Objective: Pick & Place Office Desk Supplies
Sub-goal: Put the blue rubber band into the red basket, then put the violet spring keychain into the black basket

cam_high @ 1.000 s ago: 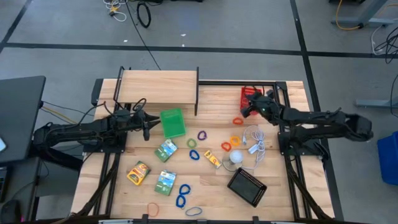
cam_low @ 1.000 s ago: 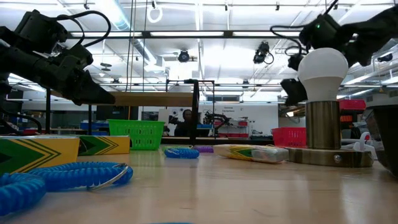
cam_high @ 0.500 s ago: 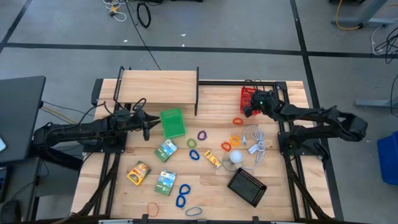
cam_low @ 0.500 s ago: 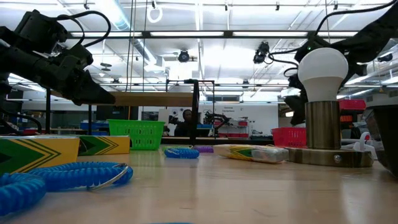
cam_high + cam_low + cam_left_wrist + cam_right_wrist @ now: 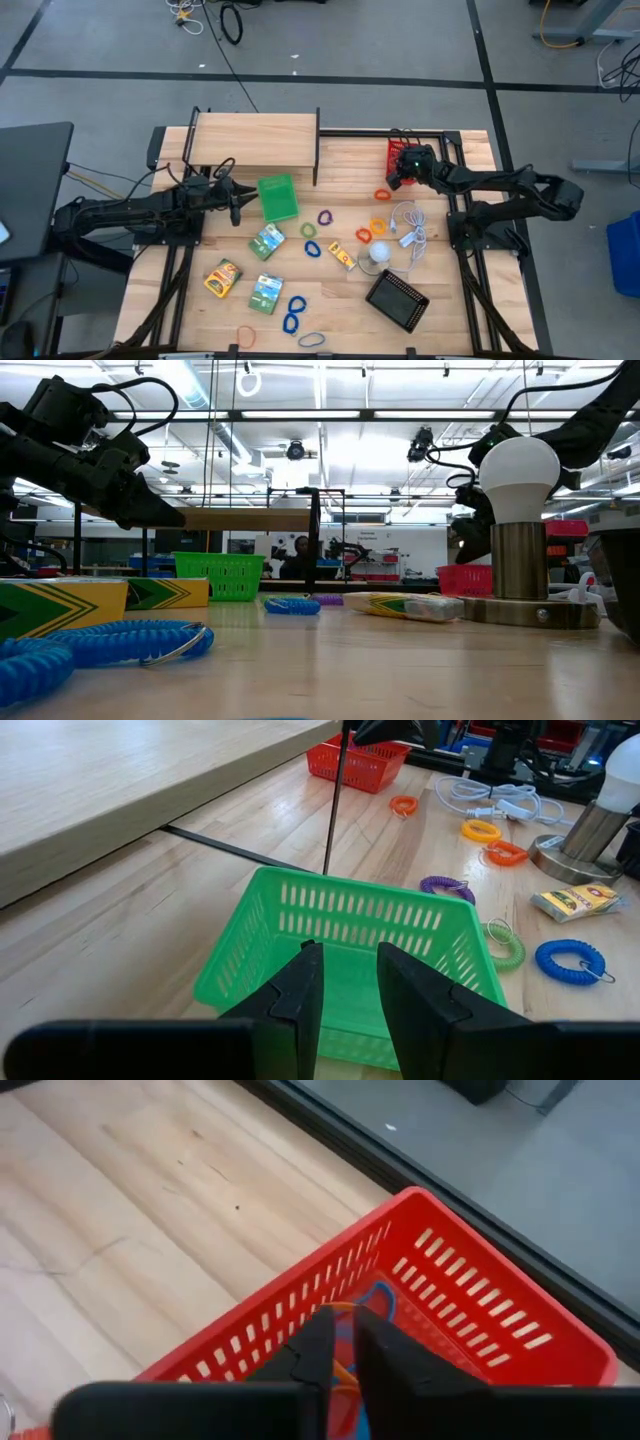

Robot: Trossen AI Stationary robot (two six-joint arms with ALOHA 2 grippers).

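My right gripper (image 5: 402, 166) hangs over the red mesh basket (image 5: 403, 150) at the far right, with a thin orange loop (image 5: 343, 1368) showing by its fingertips. A blue loop (image 5: 378, 1296) lies in that basket. My left gripper (image 5: 238, 205) waits slightly open, holding nothing, at the near left rim of the green basket (image 5: 350, 925). Coloured loops lie flat mid-table: purple (image 5: 324, 217), green (image 5: 308, 230), blue (image 5: 312, 248), orange (image 5: 383, 193). Printed packets (image 5: 267, 241) (image 5: 224, 277) (image 5: 266, 293) and a yellow piece (image 5: 343, 256) lie nearer. My right gripper has its two fingers by the orange loop (image 5: 345, 1342), and they slant down over the red basket's inside. My own fingers (image 5: 312, 1355) cover most of the loop, so whether they hold any part of it cannot be told.
A raised wooden shelf (image 5: 255, 138) stands at the far left. A white ball lamp (image 5: 378, 252) with white cord (image 5: 410, 228) and a black mesh basket (image 5: 397, 299) sit near right. More blue loops (image 5: 293, 313) lie by the near edge.
My right gripper has dropped lower over the red basket. Its arm now slants down more steeply.
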